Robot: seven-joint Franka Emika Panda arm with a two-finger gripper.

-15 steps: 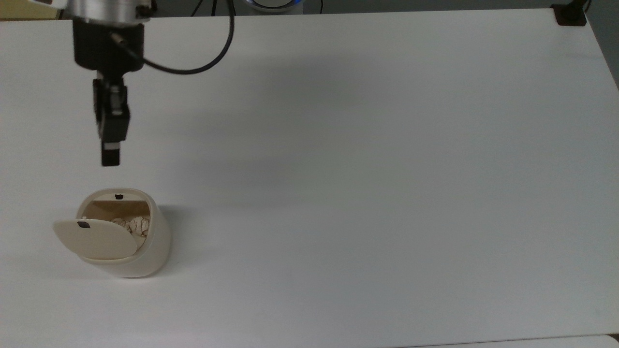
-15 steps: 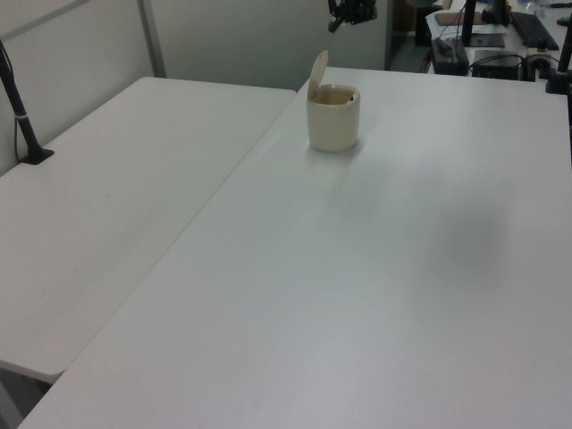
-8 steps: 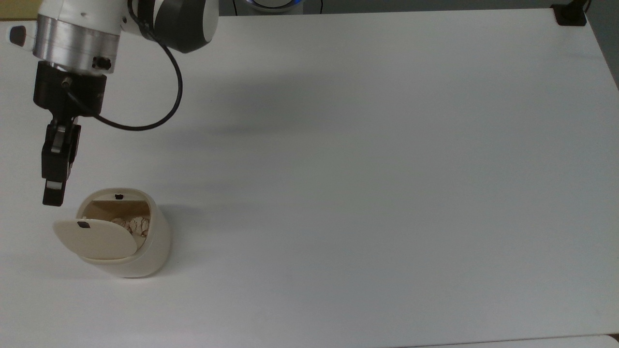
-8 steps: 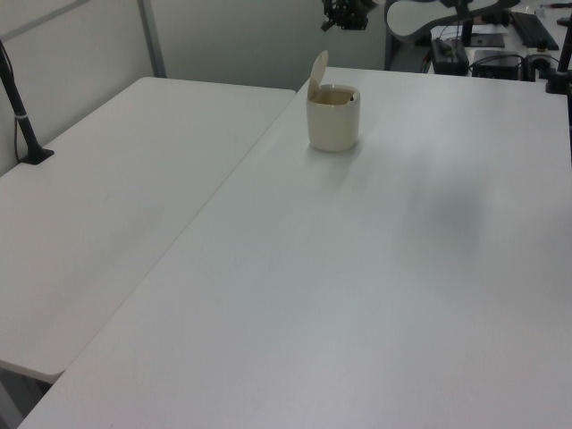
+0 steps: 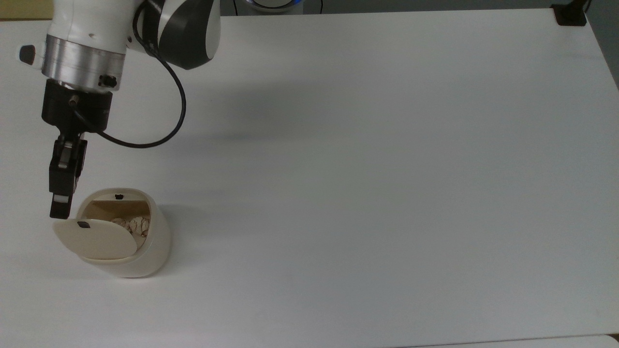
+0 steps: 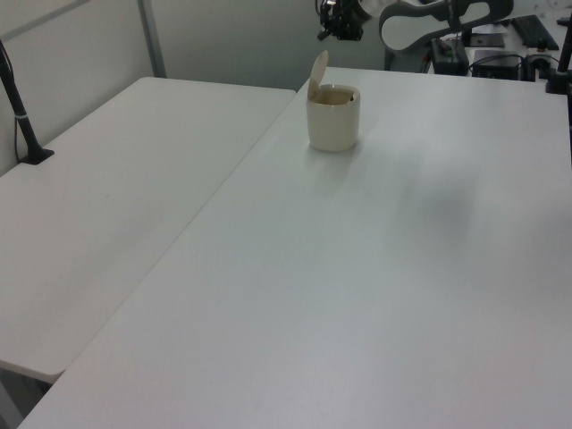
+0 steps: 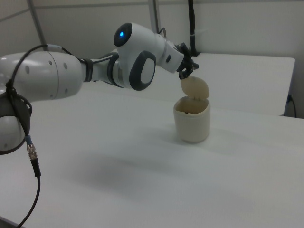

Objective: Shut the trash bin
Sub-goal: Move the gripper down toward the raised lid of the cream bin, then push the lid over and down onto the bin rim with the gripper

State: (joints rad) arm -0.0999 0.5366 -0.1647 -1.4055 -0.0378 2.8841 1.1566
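The cream-white trash bin stands near the top view's left edge with its hinged lid raised upright, showing the brownish inside. My gripper is tilted, fingers slanting forward and down, just behind the lid's top edge, at its upper left corner in the top view. Its fingers look shut with nothing between them. I cannot tell whether the tip touches the lid. In the left view the bin has the gripper above its lid. In the right view the gripper sits right at the lid of the bin.
Crumpled paper lies inside the bin. The white table stretches wide to the top view's right, with a black clamp at its far corner. A second table adjoins in the left view, bearing a black post.
The gripper has swung from behind the bin toward the top view's left and come down and forward, ending at the lid's top edge. The bin and lid have not moved.
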